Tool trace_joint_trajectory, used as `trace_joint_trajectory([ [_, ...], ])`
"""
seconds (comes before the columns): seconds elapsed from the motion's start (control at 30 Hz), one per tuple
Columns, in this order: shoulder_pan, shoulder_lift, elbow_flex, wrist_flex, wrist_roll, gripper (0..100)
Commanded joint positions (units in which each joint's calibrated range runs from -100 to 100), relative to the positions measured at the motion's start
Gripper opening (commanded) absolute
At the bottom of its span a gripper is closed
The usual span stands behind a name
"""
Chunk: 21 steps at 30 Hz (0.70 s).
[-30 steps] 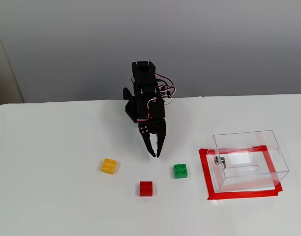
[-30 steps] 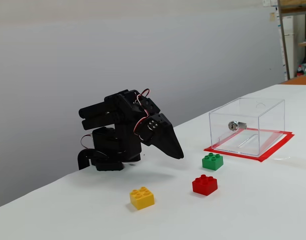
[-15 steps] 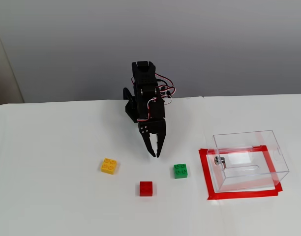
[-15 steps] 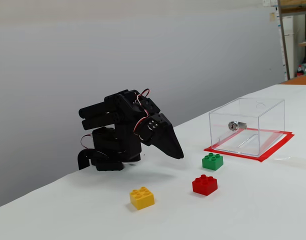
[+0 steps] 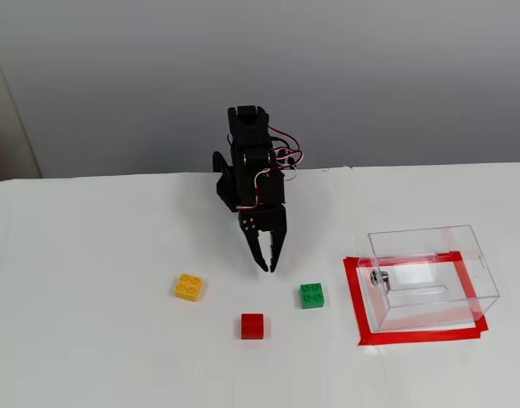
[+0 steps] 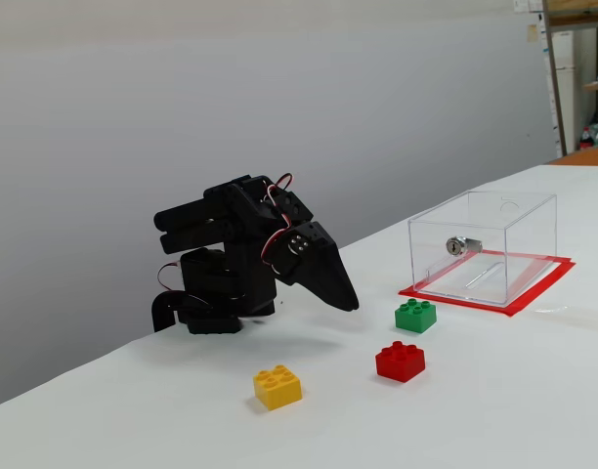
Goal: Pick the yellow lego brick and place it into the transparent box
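The yellow lego brick [image 5: 189,287] rests flat on the white bench [image 5: 90,357], studs up, toward the front edge and left of centre in the higher fixed view. Nothing touches it. A red brick [image 5: 252,325] lies nearer the front edge, and a green brick [image 5: 311,295] lies beyond that toward the right edge; all 3 bricks are apart from one another. The transparent box [image 5: 430,276] stands near the right edge inside a frame of red tape [image 5: 355,297], open at the top and apparently empty.

The arm [image 5: 250,170] is mounted at the back edge of the bench, folded down. The gripper [image 5: 267,269] points toward the front edge, between the yellow and green bricks and well apart from both. The fingers [image 5: 262,255] are together, tips nearly touching, holding nothing.

Step in hand: judged from this layout, the pick has not begun. The next move calls for swinging the gripper toward the yellow brick, spreading the fingers wider than the brick, then lowering over it.

View differences: the higher fixed view shows the plan spacing of the bricks and the full tape frame. The low side view [image 6: 277,386] shows that the gripper [image 6: 350,303] hangs clear above the bench surface, and shows the box's metal knob [image 6: 462,245] more plainly.
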Motion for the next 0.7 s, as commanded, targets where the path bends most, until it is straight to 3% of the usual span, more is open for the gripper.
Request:
trace_joint_trajectory([
  [0.0, 0.2, 0.3, -0.2, -0.3, 0.3, 2],
  [0.4, -0.2, 19.4, -17.6, -4.8, 0.3, 3],
  [0.67, -1.0, 21.4, -27.1, -3.9, -0.1, 3],
])
